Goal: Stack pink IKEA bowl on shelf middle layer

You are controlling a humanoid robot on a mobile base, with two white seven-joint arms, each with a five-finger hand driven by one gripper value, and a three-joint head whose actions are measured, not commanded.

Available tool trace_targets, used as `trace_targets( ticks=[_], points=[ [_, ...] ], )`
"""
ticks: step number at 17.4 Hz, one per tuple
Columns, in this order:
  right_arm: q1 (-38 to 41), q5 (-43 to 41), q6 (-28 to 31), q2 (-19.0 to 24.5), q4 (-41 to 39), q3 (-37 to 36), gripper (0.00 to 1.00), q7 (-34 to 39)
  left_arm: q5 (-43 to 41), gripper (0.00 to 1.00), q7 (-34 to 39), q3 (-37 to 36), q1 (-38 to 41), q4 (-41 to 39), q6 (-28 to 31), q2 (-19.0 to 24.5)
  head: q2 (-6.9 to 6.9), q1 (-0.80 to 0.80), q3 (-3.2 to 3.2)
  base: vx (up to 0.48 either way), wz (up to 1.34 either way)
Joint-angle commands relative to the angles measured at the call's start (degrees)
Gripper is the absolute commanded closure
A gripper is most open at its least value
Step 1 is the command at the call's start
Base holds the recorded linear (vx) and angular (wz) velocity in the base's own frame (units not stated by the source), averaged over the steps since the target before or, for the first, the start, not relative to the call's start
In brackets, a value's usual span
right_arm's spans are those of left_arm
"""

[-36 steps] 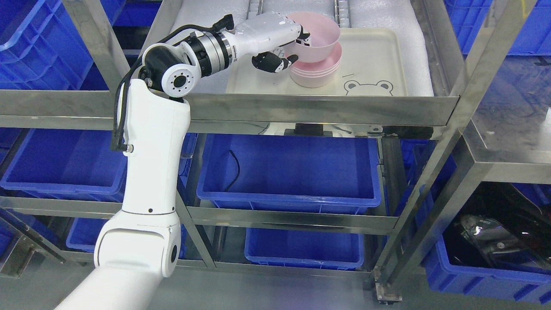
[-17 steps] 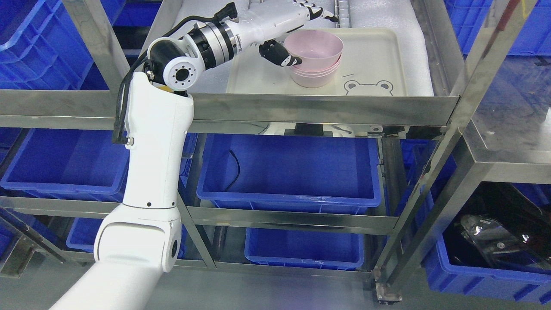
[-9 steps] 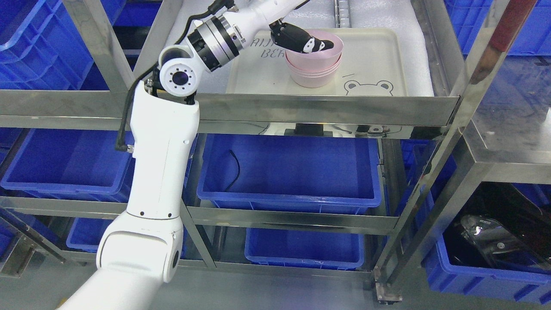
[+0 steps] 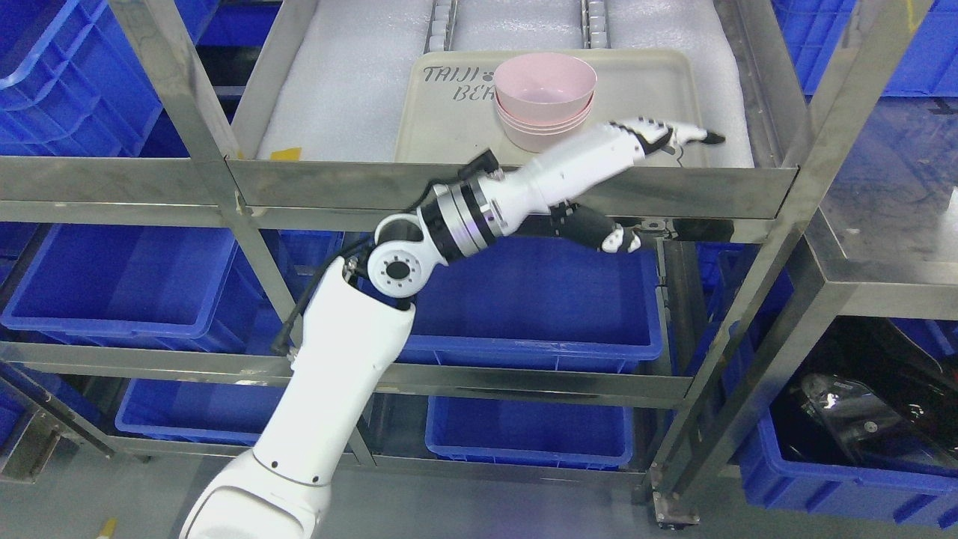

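Pink bowl (image 4: 544,81) tops the stack, just behind the empty, open-fingered left hand (image 4: 599,161).

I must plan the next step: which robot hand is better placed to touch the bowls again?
Left. The left robot hand is open beside the bowls on the tray, just in front of the shelf rail. The right arm is not in view.
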Motion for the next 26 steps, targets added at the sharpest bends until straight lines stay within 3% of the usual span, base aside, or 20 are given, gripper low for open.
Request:
trace_targets(
  ticks=[1,4,7,10,12,15,21,26],
  points=[
    [1.3,0.0,0.0,-1.0,-1.0,-0.1,0.00,0.0,-2.6,0.11,-0.5,-10.2,15.1,-3.3,-5.5,1.0,0.00,0.00,0.00,0.000,0.00],
    [1.3,-0.1,0.0,-1.0,-1.0,0.0,0.00,0.0,-2.6,0.09,-0.4,-5.4,23.2,-0.3,-8.0,1.8,0.00,0.00,0.00,0.000,0.00],
    [1.3,0.0,0.0,-1.0,-1.0,0.0,0.00,0.0,-2.3,0.06,2.9,6.7,29.9,9.0,-7.2,1.0,0.00,0.00,0.00,0.000,0.00],
    [1.3,0.0,0.0,-1.0,-1.0,0.0,0.00,0.0,1.3,0.02,23.2,12.9,30.8,16.6,-3.9,1.0,0.00,0.00,0.00,0.000,0.00],
    [1.3,0.0,0.0,-1.0,-1.0,0.0,0.00,0.0,7.2,0.02,28.5,14.6,30.7,20.1,-1.6,1.0,0.00,0.00,0.00,0.000,0.00],
    [1.3,0.0,0.0,-1.0,-1.0,0.0,0.00,0.0,18.4,0.01,28.9,16.8,29.5,21.0,0.0,1.0,0.00,0.00,0.00,0.000,0.00],
    [1.3,0.0,0.0,-1.0,-1.0,-0.1,0.00,0.0,19.8,0.00,29.1,18.6,26.3,21.3,6.1,1.0,0.00,0.00,0.00,0.000,0.00],
    [1.3,0.0,0.0,-1.0,-1.0,0.0,0.00,0.0,20.5,0.00,28.7,18.2,25.5,21.1,6.2,1.0,0.00,0.00,0.00,0.000,0.00]
  ],
)
